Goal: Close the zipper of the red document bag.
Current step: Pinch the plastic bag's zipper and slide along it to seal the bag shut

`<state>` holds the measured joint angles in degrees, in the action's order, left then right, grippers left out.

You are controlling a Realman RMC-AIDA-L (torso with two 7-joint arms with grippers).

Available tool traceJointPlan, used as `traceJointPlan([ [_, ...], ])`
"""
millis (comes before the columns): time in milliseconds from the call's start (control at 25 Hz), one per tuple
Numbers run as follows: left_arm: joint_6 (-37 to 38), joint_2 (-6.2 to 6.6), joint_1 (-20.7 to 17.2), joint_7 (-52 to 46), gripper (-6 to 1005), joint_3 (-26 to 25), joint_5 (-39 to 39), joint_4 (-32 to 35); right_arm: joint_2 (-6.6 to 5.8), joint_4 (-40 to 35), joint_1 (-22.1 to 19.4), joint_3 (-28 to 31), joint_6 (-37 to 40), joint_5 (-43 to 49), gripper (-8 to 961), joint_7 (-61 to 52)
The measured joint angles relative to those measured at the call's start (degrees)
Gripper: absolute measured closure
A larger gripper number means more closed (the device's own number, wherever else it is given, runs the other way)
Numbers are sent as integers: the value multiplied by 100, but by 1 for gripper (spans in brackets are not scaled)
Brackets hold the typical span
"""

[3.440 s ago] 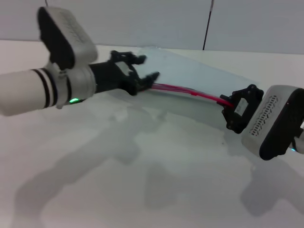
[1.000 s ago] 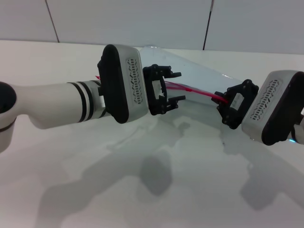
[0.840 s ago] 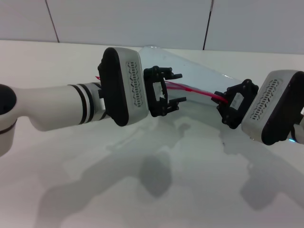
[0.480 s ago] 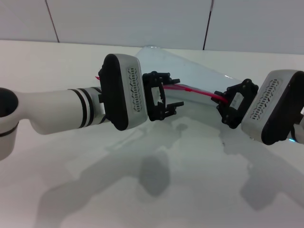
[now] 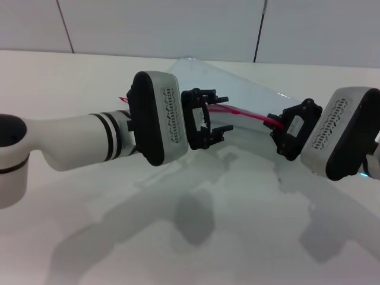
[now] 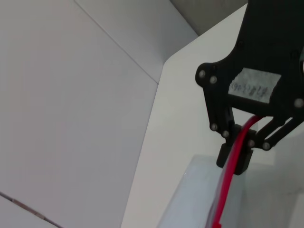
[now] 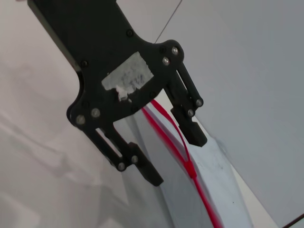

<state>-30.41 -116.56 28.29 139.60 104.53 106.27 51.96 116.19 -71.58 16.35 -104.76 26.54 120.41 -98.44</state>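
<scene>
The left claw (image 5: 212,122) hangs over the middle of the white desk (image 5: 196,237), its two black fingers spread wide apart, one above the other. The red zipper (image 5: 249,116) runs through the gap between them, and in the head view neither finger (image 5: 221,127) visibly presses on it, so the left claw holds nothing. The right wrist view shows the same: the red strip passes between the two spread fingers without being pinched.

To the right, a little farther off, the right claw (image 5: 279,132) sits at the near right end of the zipper. In the left wrist view its fingers (image 6: 232,154) come together on the red strip, which runs straight into them, so this claw is closed and grips the zipper's end.

The red document bag (image 5: 249,98) lies behind both claws, a translucent pale grey-blue sheet lifted off the desk along its front edge and sloping back toward the grey wall panels (image 5: 178,27). Its red-trimmed edge stretches from behind the left arm across to the right claw, sagging slightly. Near the left claw the red line looks double, two thin strands running side by side; toward the right claw they merge into one.
</scene>
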Motion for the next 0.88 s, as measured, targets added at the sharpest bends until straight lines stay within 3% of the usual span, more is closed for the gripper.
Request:
traceJointPlan([
  [440,46,-3,7,176,464,45,46,-2,0,20,34,0,0,0,905,0],
  [640,141,-6,7,184,532,64,50,36,0,22,36,0,0,0,904,-2],
  [880,243,-14,12,195,529,124,52,65,0,22,43,0,0,0,904,-4],
])
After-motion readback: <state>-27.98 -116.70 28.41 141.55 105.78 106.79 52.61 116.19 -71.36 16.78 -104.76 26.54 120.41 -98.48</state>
